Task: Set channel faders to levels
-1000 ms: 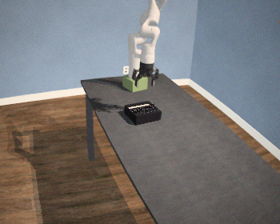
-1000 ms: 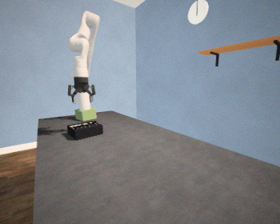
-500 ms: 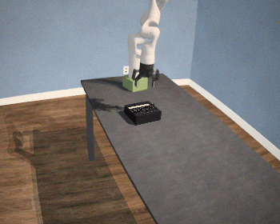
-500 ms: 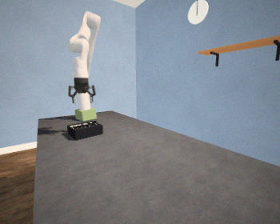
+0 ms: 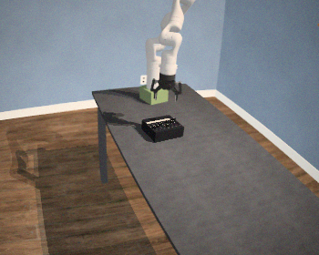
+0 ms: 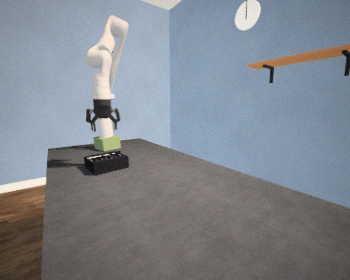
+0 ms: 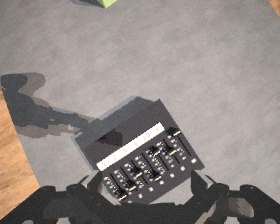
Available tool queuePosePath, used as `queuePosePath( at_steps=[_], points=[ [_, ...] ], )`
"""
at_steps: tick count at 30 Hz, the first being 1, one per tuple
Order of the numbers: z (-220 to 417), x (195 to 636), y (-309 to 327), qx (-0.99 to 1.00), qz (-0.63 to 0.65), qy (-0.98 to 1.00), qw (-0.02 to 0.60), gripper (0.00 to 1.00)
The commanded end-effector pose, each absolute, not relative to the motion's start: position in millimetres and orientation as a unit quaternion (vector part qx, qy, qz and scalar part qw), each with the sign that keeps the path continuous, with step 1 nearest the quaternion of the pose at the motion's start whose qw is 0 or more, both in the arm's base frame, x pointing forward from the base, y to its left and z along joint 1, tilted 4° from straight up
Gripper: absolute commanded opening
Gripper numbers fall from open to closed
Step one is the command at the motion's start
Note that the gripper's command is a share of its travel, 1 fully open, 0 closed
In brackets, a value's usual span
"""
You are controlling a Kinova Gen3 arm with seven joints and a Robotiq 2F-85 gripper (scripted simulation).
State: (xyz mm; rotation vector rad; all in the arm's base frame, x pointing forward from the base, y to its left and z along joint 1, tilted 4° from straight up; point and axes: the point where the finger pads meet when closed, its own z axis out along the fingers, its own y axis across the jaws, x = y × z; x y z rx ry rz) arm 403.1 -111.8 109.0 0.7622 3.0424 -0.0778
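The black lighting desk [image 5: 162, 127] [image 6: 106, 162] [image 7: 138, 153] stands on its feet on the dark grey table [image 5: 219, 182] [image 6: 165, 215], near the table's far end. A white tape strip [image 7: 133, 148] runs above a row of several faders [image 7: 150, 162]; the written levels and the cap positions are too small to read. My gripper [image 5: 166, 91] [image 6: 102, 120] is open and empty. It hangs well above the table, roughly over the desk and in front of the green block. In the wrist view only its dark fingers show along the bottom edge.
A green block [image 5: 153, 95] [image 6: 107, 143] stands at the arm's base behind the desk. The table's left edge [image 5: 119, 150] is close to the desk. A wooden shelf [image 6: 300, 57] and a round clock [image 6: 247, 14] hang on the right wall.
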Motion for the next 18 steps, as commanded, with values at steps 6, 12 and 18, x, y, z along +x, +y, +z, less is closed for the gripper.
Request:
queuePosePath(
  at_steps=[6, 12, 18],
  points=[
    [101, 402, -109, 0.346, -0.026, 0.938, -0.002, 1.0],
    [94, 402, -107, 0.445, -0.026, 0.895, -0.003, 1.0],
    [90, 402, -106, 0.512, -0.026, 0.858, -0.003, 1.0]
  ],
)
